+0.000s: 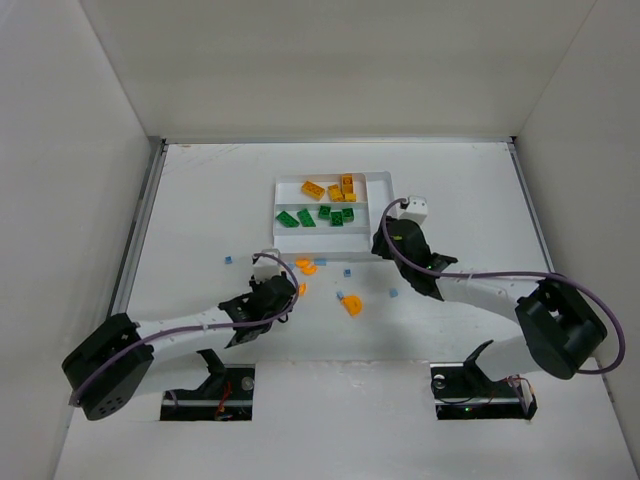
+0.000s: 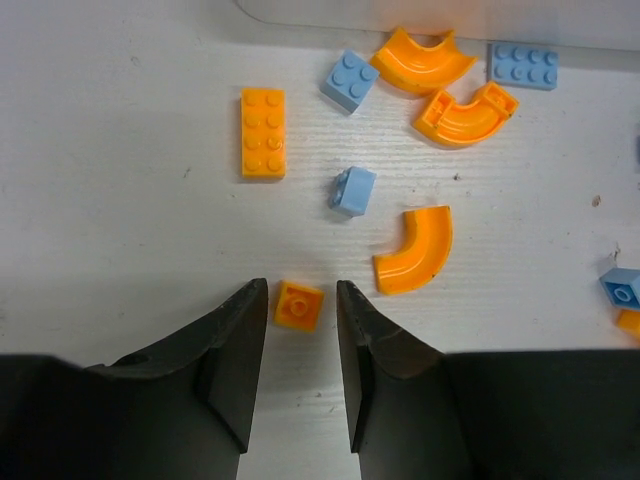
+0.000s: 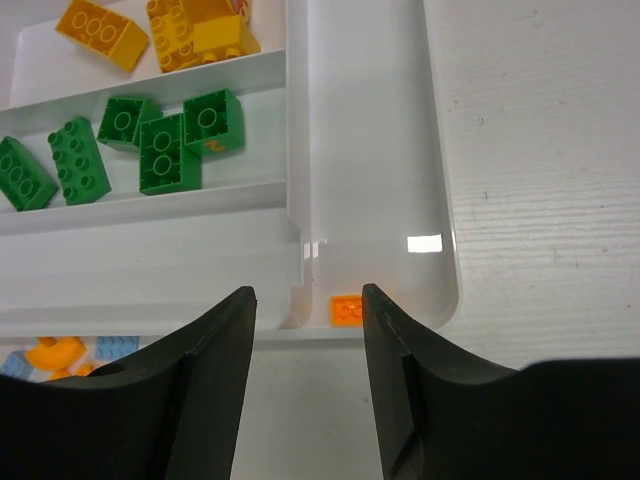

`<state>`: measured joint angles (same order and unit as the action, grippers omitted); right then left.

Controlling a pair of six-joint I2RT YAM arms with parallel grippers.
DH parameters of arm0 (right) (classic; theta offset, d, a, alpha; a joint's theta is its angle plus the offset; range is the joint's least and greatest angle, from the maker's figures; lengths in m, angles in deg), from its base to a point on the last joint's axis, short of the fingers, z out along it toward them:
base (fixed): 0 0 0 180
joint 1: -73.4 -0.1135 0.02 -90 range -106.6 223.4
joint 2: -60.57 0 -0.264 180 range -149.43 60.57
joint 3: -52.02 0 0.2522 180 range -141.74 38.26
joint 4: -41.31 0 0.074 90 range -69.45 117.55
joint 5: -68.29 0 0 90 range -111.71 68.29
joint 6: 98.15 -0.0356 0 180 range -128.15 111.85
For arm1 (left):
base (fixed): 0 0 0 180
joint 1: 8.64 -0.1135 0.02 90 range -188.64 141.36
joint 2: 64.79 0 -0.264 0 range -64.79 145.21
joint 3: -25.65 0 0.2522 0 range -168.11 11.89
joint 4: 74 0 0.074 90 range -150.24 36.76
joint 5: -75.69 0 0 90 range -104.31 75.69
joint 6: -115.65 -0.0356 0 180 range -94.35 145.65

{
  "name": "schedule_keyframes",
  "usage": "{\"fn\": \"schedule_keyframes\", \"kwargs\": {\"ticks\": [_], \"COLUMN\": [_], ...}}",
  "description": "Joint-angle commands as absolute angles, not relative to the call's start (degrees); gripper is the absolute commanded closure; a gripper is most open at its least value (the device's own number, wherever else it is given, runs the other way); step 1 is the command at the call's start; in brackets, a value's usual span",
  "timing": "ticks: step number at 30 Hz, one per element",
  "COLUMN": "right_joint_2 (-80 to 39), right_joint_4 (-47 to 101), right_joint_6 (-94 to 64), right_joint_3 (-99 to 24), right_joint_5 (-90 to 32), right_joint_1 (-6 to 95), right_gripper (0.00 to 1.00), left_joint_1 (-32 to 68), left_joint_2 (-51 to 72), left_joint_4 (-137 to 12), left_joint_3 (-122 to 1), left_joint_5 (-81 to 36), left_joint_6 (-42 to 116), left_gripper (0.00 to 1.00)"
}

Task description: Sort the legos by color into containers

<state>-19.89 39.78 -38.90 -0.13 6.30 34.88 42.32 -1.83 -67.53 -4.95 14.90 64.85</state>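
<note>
Orange two-by-two brick point(image 2: 299, 305), probably light, hard and slick, lies between the left gripper's point(image 2: 300, 295) narrow, unclosed jaws; pinch its flat sides. Right gripper point(image 3: 307, 295) hangs wide and empty.

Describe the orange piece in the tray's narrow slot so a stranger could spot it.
Find the white tray, then the narrow slot along its right side. At that slot's near end lies a tiny orange piece, alone there; yellow bricks and green bricks lie in other slots.
</note>
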Motion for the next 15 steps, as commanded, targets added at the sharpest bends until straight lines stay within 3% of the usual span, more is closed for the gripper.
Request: {"fn": "schedule_keyframes", "kwargs": {"ticks": [1,7,11,15], "right_joint_2": [-18.9,-16.8,-13.7,-9.1], "right_joint_4": [43.1,43.5,44.2,45.4], "right_joint_6": [-39.4,-39.8,-40.7,-43.5], "right_joint_3": [-0.3,0.6,2.4,5.4], "right_joint_5": [6.2,6.0,6.9,8.1], "right_joint_1": [34.2,34.1,34.6,37.7], "right_gripper": [0.48,0.48,0.52,0.64], "left_joint_1": [43.0,44.3,44.9,44.2], "left_joint_2": [0.6,0.3,-6.5,-5.4], "left_joint_4": [-66.1,-65.4,-63.5,-66.6], "left_joint_3": [-8.7,-10.4,-13.7,-21.3], "left_joint_5": [17.9,18.1,17.3,12.3], "left_joint_6": [63.6,62.9,62.1,60.6], "left_gripper": [0.70,0.84,0.86,0.86]}}
